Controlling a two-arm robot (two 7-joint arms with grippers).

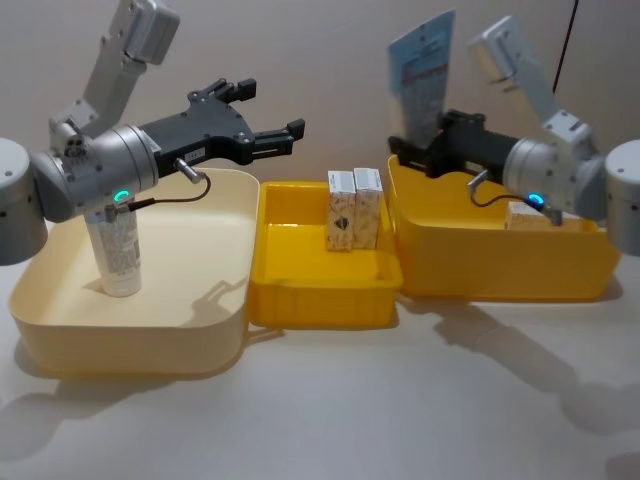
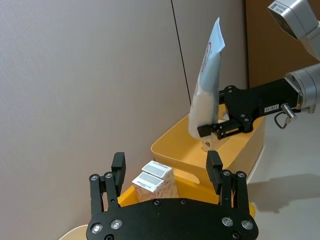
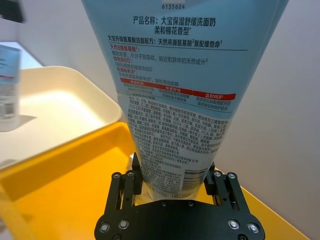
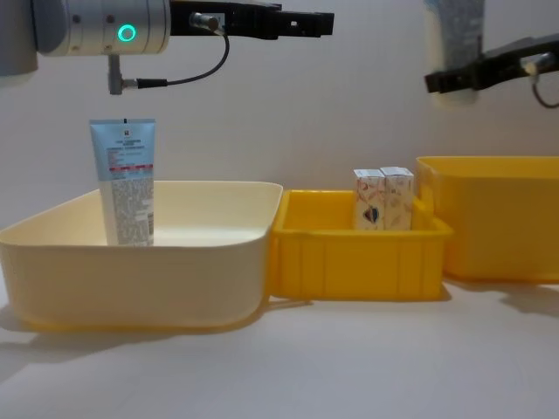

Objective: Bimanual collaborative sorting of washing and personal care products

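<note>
Over the orange bin (image 1: 500,265), right gripper (image 1: 432,150) pinches a tube (image 1: 423,75) standing upright; left gripper (image 1: 270,125), spread and empty, looks nearer the cream bin (image 1: 130,335)

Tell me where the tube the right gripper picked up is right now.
The tube is held upright in the right gripper, lifted above the back left corner of the deep yellow bin on the robot's right.

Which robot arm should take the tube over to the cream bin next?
Probably the left. The right gripper holds the tube above the orange bin, while the left gripper hangs with fingers open by the cream bin, ready to receive it.
</note>
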